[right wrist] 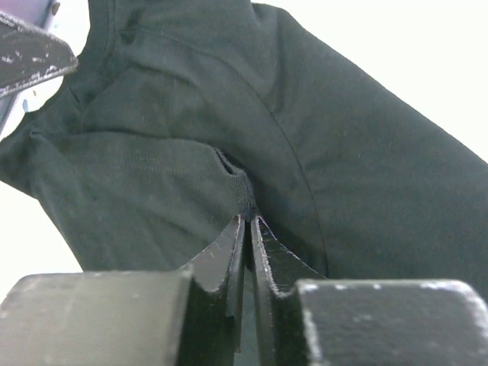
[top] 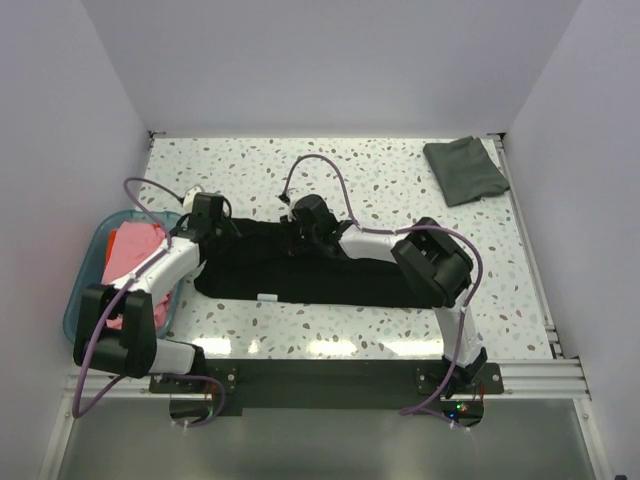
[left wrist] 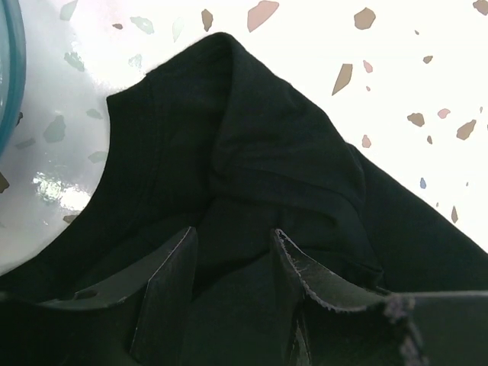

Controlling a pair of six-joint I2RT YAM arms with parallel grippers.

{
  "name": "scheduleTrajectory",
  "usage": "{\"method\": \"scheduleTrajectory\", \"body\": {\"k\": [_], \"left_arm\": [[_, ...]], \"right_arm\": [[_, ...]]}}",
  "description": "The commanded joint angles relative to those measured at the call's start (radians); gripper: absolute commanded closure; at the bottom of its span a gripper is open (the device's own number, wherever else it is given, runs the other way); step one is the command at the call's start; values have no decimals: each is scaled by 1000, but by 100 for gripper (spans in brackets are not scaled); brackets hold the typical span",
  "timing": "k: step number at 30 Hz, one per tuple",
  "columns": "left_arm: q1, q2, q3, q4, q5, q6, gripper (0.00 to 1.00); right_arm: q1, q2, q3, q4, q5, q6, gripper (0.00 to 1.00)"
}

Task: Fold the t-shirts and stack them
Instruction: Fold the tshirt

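The black t-shirt wants an even lift: the right gripper pinches a fold in its middle, while the left gripper, jaws apart, should close first.

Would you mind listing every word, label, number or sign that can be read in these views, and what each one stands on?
No text can be read in any view.
The white label at the near edge of the black t-shirt: too small to read.
The grey-green t-shirt and the teal tub: no print visible.
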Motion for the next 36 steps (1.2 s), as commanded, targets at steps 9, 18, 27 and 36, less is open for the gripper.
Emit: {"method": "scheduleTrajectory", "body": {"k": [9, 18, 27, 36], "left_arm": [[10, 17, -11, 58, 9, -28, 52], [18, 25, -8, 66, 18, -30, 52], [18, 31, -26, 80, 40, -27, 56], [13, 5, -51, 92, 67, -9, 70]], "right_arm": [[26, -159, -112, 155, -25, 26, 93], [42, -217, -221, 216, -30, 45, 94], [67, -257, -305, 236, -30, 40, 91], [78, -336, -339, 169, 2, -14, 61]]}}
